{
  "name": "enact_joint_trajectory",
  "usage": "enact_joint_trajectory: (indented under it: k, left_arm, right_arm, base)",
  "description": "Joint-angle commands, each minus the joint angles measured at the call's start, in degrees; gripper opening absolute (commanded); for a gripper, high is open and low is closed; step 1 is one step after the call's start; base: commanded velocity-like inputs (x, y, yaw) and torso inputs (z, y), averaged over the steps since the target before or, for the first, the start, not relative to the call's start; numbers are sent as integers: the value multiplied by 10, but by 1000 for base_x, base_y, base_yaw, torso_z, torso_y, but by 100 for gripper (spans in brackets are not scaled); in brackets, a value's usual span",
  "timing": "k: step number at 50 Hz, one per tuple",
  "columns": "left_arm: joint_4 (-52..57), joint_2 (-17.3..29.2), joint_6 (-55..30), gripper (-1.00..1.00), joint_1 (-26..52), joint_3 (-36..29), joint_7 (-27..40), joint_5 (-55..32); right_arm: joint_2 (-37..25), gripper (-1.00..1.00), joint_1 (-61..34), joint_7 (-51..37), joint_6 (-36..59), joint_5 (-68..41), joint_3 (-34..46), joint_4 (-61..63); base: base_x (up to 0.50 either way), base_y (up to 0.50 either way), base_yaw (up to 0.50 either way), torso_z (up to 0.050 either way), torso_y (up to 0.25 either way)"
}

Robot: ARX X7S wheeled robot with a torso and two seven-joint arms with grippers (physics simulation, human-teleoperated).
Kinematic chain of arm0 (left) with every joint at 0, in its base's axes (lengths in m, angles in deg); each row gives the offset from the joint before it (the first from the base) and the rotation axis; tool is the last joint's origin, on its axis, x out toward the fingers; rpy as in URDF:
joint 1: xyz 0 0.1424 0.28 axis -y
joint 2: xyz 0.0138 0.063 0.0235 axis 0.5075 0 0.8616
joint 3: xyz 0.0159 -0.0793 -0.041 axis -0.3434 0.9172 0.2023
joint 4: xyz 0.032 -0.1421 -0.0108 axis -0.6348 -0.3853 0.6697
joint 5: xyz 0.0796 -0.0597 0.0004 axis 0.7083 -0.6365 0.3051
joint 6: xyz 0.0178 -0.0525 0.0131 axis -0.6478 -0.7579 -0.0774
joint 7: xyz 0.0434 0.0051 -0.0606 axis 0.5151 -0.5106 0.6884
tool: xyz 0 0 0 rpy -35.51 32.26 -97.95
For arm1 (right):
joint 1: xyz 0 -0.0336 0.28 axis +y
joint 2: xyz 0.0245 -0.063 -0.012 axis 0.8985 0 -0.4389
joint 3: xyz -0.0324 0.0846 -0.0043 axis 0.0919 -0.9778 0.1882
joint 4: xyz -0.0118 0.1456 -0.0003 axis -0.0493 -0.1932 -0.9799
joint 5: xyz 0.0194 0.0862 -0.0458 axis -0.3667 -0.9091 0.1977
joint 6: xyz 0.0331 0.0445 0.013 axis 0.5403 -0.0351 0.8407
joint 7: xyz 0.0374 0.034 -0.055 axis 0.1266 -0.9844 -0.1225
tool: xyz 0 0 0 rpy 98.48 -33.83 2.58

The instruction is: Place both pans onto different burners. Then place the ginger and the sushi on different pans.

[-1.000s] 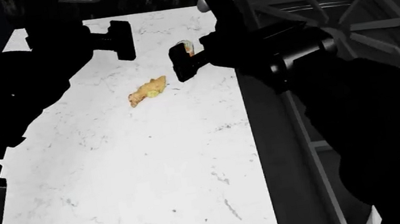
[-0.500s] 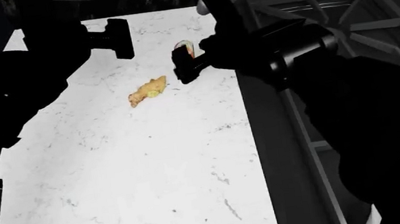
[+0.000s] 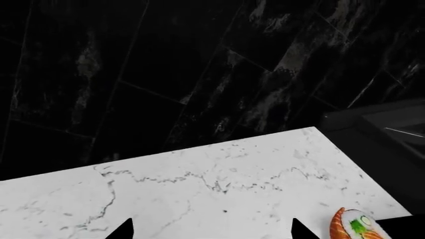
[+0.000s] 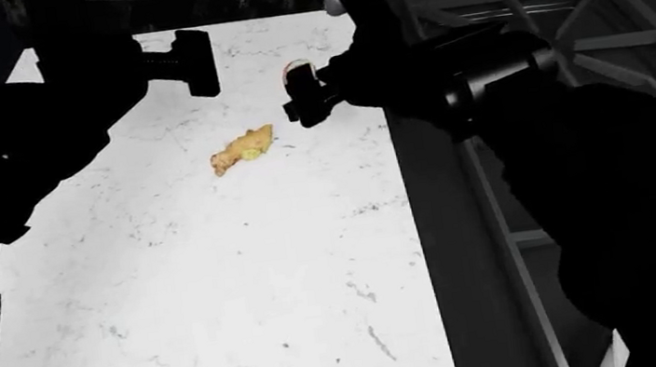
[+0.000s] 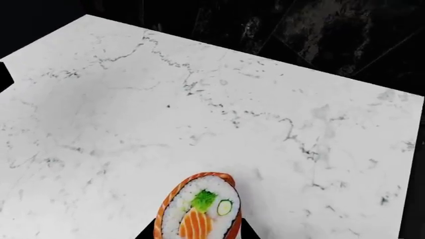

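Right gripper (image 4: 299,91) is pinching the sushi (image 5: 199,206) at the counter's (image 4: 216,291) far edge beside the stove (image 4: 560,33), left gripper (image 4: 198,63) is hanging spread and empty, ginger (image 4: 242,149) is lying nearby, so squeezing gently and lifting straight seems best, no writing showing

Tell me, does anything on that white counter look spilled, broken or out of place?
Nothing looks spilled or broken. The ginger lies loose on the marble counter, and the sushi sits between the right gripper fingers. Food lying directly on a bare counter is the only oddity.
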Motion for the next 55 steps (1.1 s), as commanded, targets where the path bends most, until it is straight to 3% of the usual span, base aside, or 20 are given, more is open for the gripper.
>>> enact_joint_trajectory:
  k: [1, 17, 30, 34, 42, 48, 55]
  left_arm:
    - [7, 1, -4, 100, -1, -1, 1, -2]
    - [11, 2, -18, 100, -8, -11, -3, -7]
    - [26, 22, -36, 100, -20, -32, -62, -21]
    - [41, 29, -39, 100, -26, -33, -71, -29]
    - [75, 46, -48, 100, -30, -32, -99, -49]
    - [112, 66, -56, 100, -31, -36, -128, -63]
    - [177, 99, -80, 100, -36, -34, -156, -97]
  right_arm:
    - [0, -100, -22, -4, -28, 10, 11, 3]
    - [0, -100, -64, 12, 22, 100, 3, 22]
    - [-3, -100, -125, 46, 68, 147, -13, -28]
    - [-94, -100, -151, -42, 117, 105, -44, 142]
    - [-199, -100, -169, -146, 170, 52, -76, 335]
    - [-255, -100, -163, -204, 190, 21, -92, 436]
    - [-277, -100, -144, -230, 195, 7, -95, 477]
  base:
    - [0, 0, 0, 0, 0]
    - [0, 0, 0, 0, 0]
    - [0, 0, 0, 0, 0]
    - [0, 0, 0, 0, 0]
    - [0, 0, 0, 0, 0]
    - [0, 0, 0, 0, 0]
    - [0, 0, 0, 0, 0]
